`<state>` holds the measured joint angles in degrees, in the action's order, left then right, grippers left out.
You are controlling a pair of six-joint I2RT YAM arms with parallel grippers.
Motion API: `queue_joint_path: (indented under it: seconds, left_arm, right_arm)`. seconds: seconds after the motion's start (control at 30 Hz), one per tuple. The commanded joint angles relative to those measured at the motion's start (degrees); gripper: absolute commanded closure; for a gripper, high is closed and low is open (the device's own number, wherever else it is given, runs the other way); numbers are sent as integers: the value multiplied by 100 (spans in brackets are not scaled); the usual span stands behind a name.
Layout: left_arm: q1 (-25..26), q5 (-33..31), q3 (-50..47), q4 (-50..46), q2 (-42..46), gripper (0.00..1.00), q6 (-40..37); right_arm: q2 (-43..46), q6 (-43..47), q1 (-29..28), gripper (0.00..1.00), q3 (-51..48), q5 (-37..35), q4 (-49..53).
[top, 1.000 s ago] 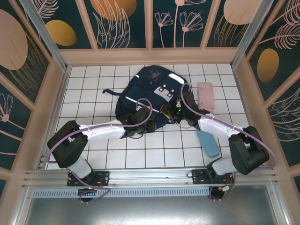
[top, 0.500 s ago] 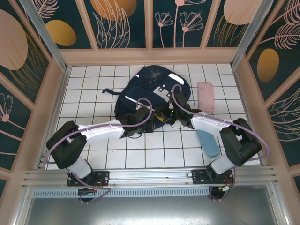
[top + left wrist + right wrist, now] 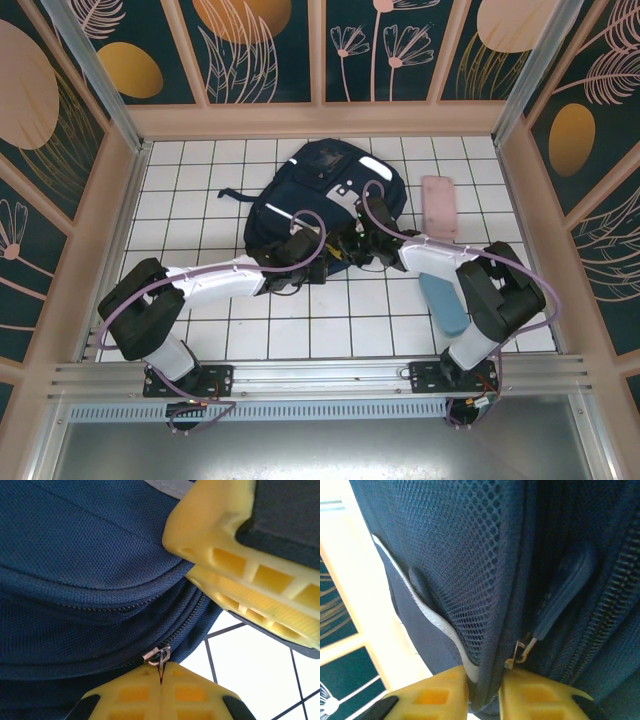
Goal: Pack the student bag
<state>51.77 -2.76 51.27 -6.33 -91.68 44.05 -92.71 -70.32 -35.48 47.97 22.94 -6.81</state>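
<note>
The student bag, a dark navy backpack with white stripes, lies at the back centre of the tiled table. Both grippers meet at its near edge. My left gripper is shut on a small metal zipper pull, pinched between its yellow fingertips. My right gripper is closing on a fold of the bag's seam below the mesh pocket. A second zipper pull with a rubber tab hangs just beside it. The right gripper's yellow fingers sit close above the left one.
A pink case lies right of the bag. A light blue case lies nearer, beside the right arm's forearm. Wooden-framed walls close in the table on three sides, and a black strap trails off the bag's left.
The right gripper has swung left along the bag's near edge to beside the left gripper, and its jaws have narrowed onto the seam. The left gripper has held still.
</note>
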Motion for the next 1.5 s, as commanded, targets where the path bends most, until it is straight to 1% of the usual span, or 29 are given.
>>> queue_joint_path:
  seconds: [0.0, 0.03, 0.1, 0.2, 0.27, 0.3, 0.37, 0.5, 0.63, 0.77, 0.83, 0.93, 1.0, 1.07, 1.13, 1.17, 1.23, 1.27, 1.3, 1.37, 1.47]
  left_arm:
    - [13, -422, 13, -378, 321, 100, -105]
    - [14, -597, 41, -557, 366, 100, -98]
    - [4, -981, 68, -902, 483, 100, -82]
    - [-68, -1399, 12, -1230, 732, 100, -116]
    - [-167, -1453, -64, -1270, 865, 100, -183]
    - [-239, -1458, -93, -1289, 924, 100, -204]
    - [-356, -1471, -128, -1309, 996, 100, -306]
    - [-636, -1603, -121, -1368, 1125, 100, -538]
    - [-873, -1870, -142, -1490, 1300, 100, -679]
    - [-906, -2051, -228, -1593, 1623, 100, -680]
    - [-906, -1941, -407, -1428, 1960, 100, -702]
    - [-912, -1609, -750, -1057, 2444, 100, -838]
    - [-906, -1440, -861, -1019, 2518, 100, -844]
    - [-905, -1405, -873, -1081, 2468, 100, -736]
    - [-906, -1272, -877, -1024, 2374, 100, -695]
    - [-909, -1158, -849, -946, 2300, 96, -702]
    - [-906, -901, -778, -780, 2114, 88, -818]
    - [-907, -800, -696, -721, 2014, 82, -908]
    - [-909, -708, -639, -689, 1915, 76, -974]
    - [-913, -580, -492, -614, 1705, 64, -1162]
    - [-900, -330, -214, -471, 1409, 53, -1695]
  right_arm:
    - [-9, 48, -34, 92, 192, -367, 103]
    - [69, 139, -5, 96, 178, -509, 206]
    - [250, 365, 88, 100, 95, -667, 331]
    - [644, 788, 315, 100, -135, -817, 577]
    - [885, 1039, 384, 100, -283, -764, 675]
    - [1001, 1199, 572, 100, -338, -707, 738]
    - [1173, 1484, 717, 100, -373, -661, 931]
    - [1308, 2239, 1014, 100, -287, -625, 1309]
    - [1160, 2869, 1395, 100, -139, -546, 1419]
    - [633, 3513, 1578, 100, 399, -482, 1434]
    - [335, 3741, 1606, 100, 701, -289, 1291]
    - [-98, 3967, 1606, 100, 1174, -25, 1126]
    - [-339, 4028, 1606, 100, 1495, -72, 1242]
    - [-456, 4104, 1612, 100, 1656, -139, 1354]
    - [-439, 4118, 1624, 94, 1677, -228, 1471]
    - [-382, 4102, 1639, 88, 1656, -221, 1531]
    - [-183, 4022, 1631, 72, 1520, -207, 1560]
    - [-18, 3949, 1619, 66, 1429, -187, 1568]
    - [140, 3875, 1603, 61, 1329, -176, 1582]
    - [558, 3615, 1595, 53, 1038, -159, 1523]
    - [1116, 3197, 1597, 48, 525, -194, 1398]
